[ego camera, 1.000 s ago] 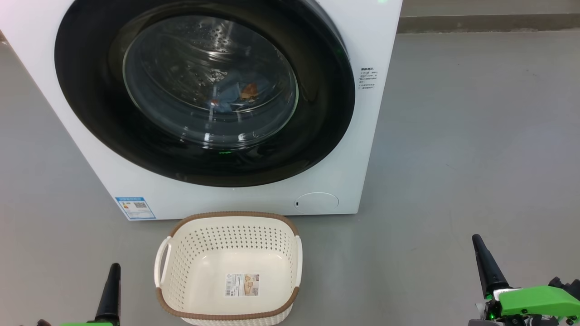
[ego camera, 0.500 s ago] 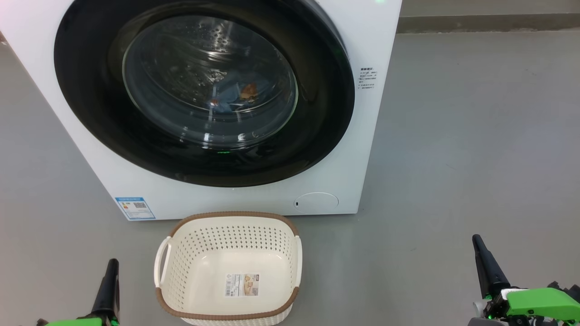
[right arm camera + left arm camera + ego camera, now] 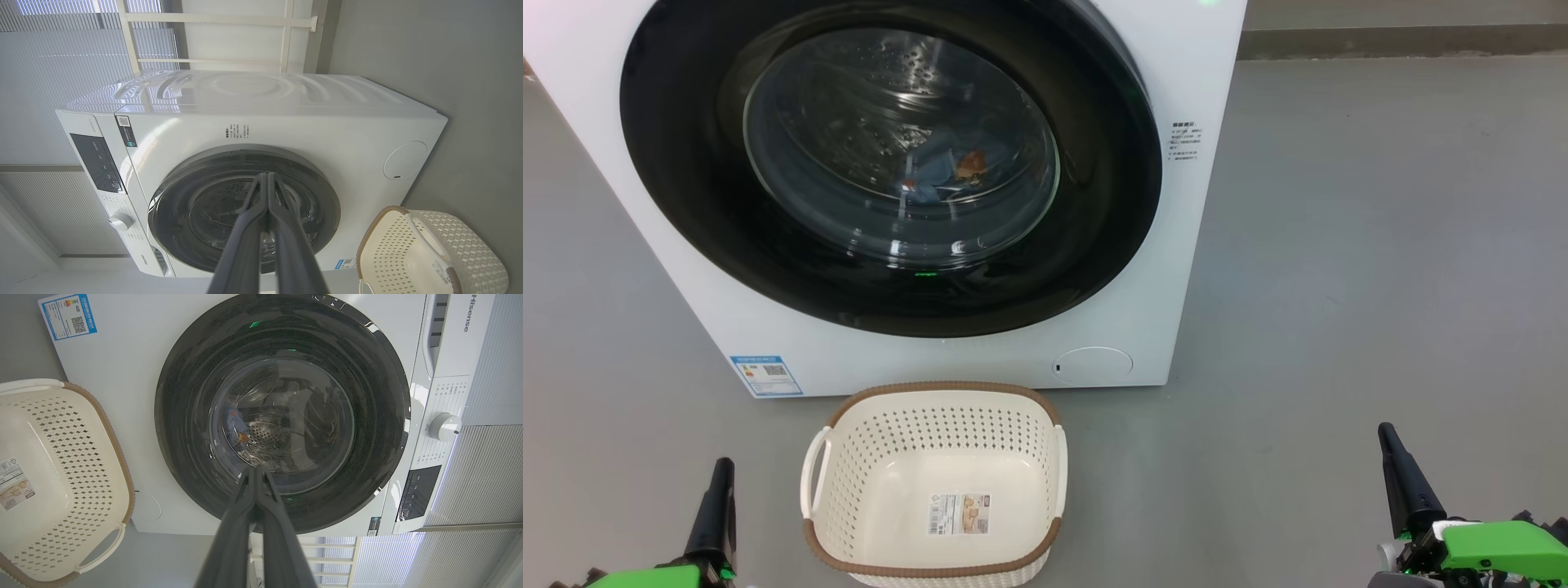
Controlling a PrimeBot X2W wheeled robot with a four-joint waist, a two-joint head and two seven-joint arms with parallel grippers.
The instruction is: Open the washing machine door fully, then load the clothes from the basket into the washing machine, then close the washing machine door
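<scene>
The task looks finished: the clothes [image 3: 947,171] lie inside the washer [image 3: 1176,245] behind its shut door [image 3: 727,245], the basket [image 3: 935,390] at its 6 o'clock is empty, and the left tool [image 3: 715,506] at 7 and right tool [image 3: 1401,478] at 5 o'clock are closed, holding nothing.

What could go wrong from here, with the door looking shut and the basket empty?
1. The washing machine door sits flush, but its latch is hidden, so it may not have caught.
2. The basket stands on the floor close in front of the washing machine, between the shut left gripper and right gripper; driving or turning could knock it.
</scene>
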